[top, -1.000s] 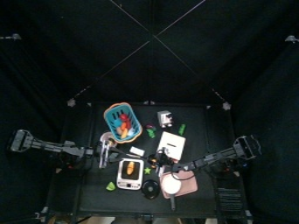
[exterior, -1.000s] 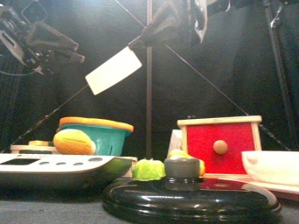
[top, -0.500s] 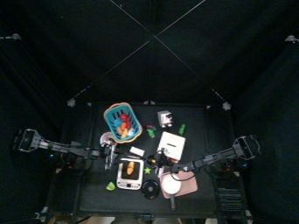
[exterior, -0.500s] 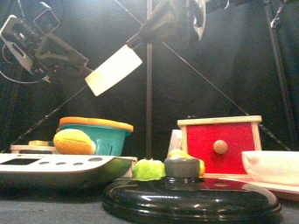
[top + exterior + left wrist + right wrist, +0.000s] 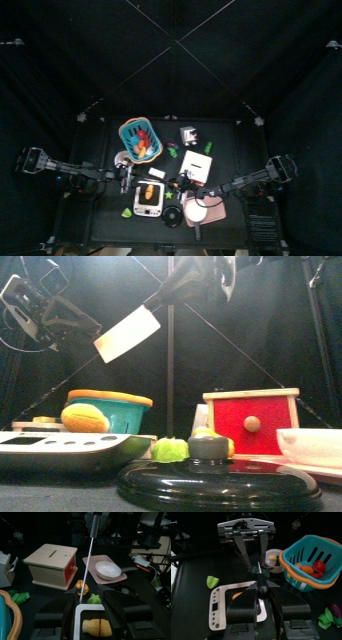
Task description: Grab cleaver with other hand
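The cleaver (image 5: pixel 128 334), held high above the table by its handle in the right gripper (image 5: pixel 198 281), looks thin, stiff and light, so the wide-open left gripper (image 5: pixel 83 324) should pinch its flat blade.

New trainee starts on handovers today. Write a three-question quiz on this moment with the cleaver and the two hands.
1. True or false: the cleaver is held up in the air.
2. Which hand grips the cleaver?
3. The left hand is: A open and empty; B shut; C clamped on the cleaver.

Key: 1 true. 2 the right hand. 3 A.
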`<act>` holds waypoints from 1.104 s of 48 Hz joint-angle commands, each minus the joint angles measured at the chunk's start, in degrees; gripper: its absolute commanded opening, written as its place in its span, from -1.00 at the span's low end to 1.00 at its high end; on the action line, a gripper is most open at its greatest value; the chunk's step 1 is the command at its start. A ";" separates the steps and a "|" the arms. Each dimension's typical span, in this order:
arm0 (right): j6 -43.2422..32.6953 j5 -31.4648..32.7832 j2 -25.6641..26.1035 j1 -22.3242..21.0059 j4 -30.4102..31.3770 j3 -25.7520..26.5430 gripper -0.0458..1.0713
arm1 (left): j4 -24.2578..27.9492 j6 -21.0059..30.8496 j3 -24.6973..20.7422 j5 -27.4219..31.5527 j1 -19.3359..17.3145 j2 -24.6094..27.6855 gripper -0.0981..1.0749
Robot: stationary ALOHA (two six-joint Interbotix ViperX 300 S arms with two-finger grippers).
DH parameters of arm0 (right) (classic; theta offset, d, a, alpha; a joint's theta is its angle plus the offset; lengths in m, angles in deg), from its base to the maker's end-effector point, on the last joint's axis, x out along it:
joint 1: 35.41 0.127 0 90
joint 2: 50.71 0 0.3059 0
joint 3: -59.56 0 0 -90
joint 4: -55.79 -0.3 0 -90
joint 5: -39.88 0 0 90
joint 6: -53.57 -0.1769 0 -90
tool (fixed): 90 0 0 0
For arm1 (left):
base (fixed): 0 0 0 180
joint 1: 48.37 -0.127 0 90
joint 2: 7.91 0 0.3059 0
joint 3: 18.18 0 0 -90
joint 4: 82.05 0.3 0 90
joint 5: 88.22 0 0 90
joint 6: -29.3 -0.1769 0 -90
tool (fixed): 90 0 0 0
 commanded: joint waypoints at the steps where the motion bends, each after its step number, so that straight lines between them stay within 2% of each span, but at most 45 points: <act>1: 0.09 0.26 0.97 0.09 0.44 1.58 -0.06 | -0.18 0.00 -1.67 -0.53 -0.18 0.44 0.48; 14: 0.09 0.35 0.97 0.09 0.35 1.67 -0.06 | -0.18 0.00 -1.93 -1.14 -0.18 2.02 0.48; 24: 0.00 0.35 0.97 0.09 0.62 1.76 -0.06 | -0.18 0.00 -1.58 -5.80 -0.18 3.52 0.44; 35: 0.00 0.35 0.97 0.18 0.62 1.76 -0.06 | -0.18 0.00 -2.02 -7.47 -0.62 6.68 0.27; 45: 0.09 0.35 0.97 0.18 0.62 1.49 -0.06 | -0.09 -0.09 -1.93 -8.44 -1.05 6.86 0.14; 53: 0.00 0.44 0.97 0.18 0.53 1.32 -0.06 | -0.09 -0.09 -1.67 -8.79 -1.14 6.77 -0.13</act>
